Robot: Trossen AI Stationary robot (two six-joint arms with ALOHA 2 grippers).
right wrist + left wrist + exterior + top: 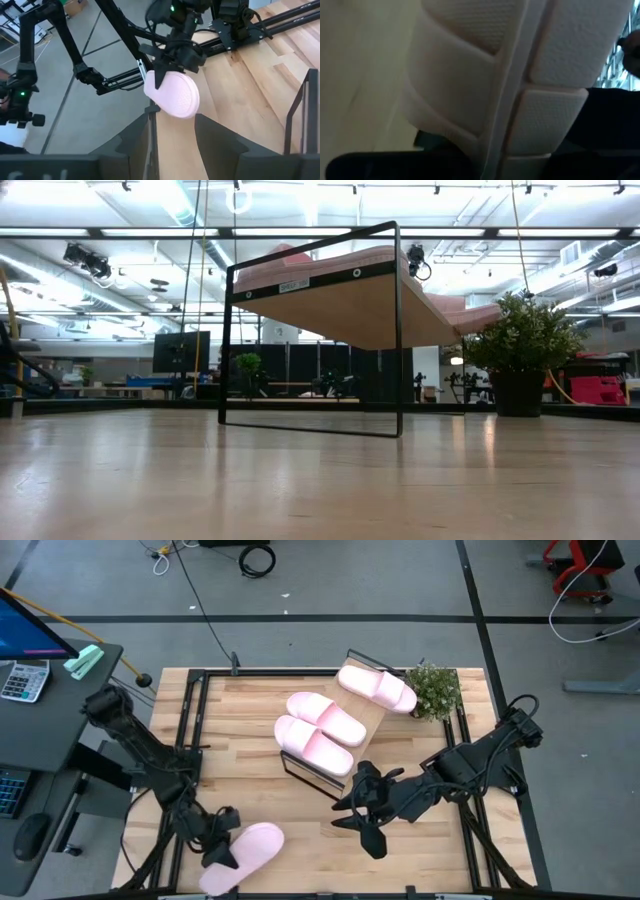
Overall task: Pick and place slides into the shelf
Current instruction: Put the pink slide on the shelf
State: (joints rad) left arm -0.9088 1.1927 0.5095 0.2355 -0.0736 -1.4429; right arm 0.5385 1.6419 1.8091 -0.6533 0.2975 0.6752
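Observation:
Three pale pink slides lie on the top board of the shelf, which stands mid-table on its black wire frame; in the low view their soles show above the board. The fourth slide is at the table's near left corner in my left gripper, which is shut on it. The same slide shows in the right wrist view. My right gripper hovers open near the shelf's near end, touching nothing, its fingers pointing toward the left arm. My left gripper holds the fourth slide by its edge near one end, pinched between the two fingers, which come mostly from the side. The slide hangs tilted below the fingers, its textured sole turned toward the right arm. It looks lifted clear of the table.
A small potted plant stands at the table's far right, beside the shelf. Black rails run along the table's edges. Bare tabletop lies between the two arms, left of the shelf.

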